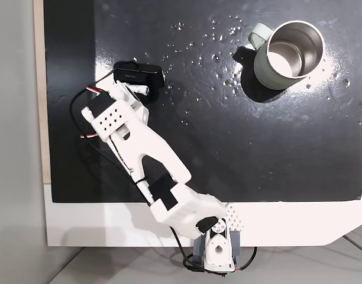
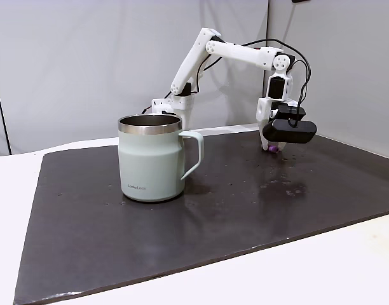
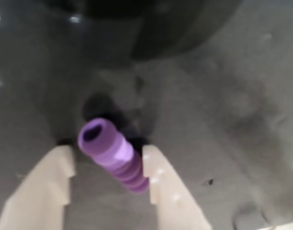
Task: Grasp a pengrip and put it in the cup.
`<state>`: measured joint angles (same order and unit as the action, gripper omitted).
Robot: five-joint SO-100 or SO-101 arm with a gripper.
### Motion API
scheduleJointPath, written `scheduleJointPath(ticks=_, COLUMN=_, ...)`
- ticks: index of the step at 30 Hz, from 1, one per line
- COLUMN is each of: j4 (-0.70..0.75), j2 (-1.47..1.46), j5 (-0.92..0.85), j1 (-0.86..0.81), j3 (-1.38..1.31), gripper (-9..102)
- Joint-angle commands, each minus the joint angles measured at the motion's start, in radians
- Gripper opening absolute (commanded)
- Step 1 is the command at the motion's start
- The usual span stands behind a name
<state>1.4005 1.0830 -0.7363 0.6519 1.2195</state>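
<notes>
Hand [image 3: 108, 153] half open; pengrip [image 3: 114, 156] between fingers, touching right one.

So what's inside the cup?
The cup looks empty: just shiny steel walls and floor. The purple pengrip is far away, between the gripper fingers.

In the fixed view from above, the cup [image 1: 288, 55] stands on the mat [image 1: 228, 148] at its upper right, handle turned left. The arm [image 1: 151, 160] reaches up from its base at the counter's [image 1: 287, 225] lower edge to the mat's upper left, well apart from the cup. In the wrist view, the pengrip [image 3: 113, 154] lies on the mat between the two fingers [image 3: 41, 191], close against the right one, its open end pointing away.
</notes>
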Motion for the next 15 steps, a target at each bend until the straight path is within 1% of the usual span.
scheduleJointPath(ticks=1, j4=-0.028, j2=0.032, j5=0.0, j1=-0.011, j3=0.028, gripper=2)
scheduleJointPath(ticks=2, j4=-0.038, j2=0.043, j5=0.0, j1=-0.011, j3=0.044, gripper=0)
scheduleJointPath(ticks=8, j4=-0.043, j2=0.132, j5=0.026, j1=-0.02, j3=0.091, gripper=0)
scheduleJointPath(ticks=11, j4=-0.003, j2=0.225, j5=0.054, j1=-0.031, j3=0.083, gripper=0)
scheduleJointPath(ticks=15, j4=0.107, j2=0.304, j5=0.077, j1=-0.072, j3=0.011, gripper=0)
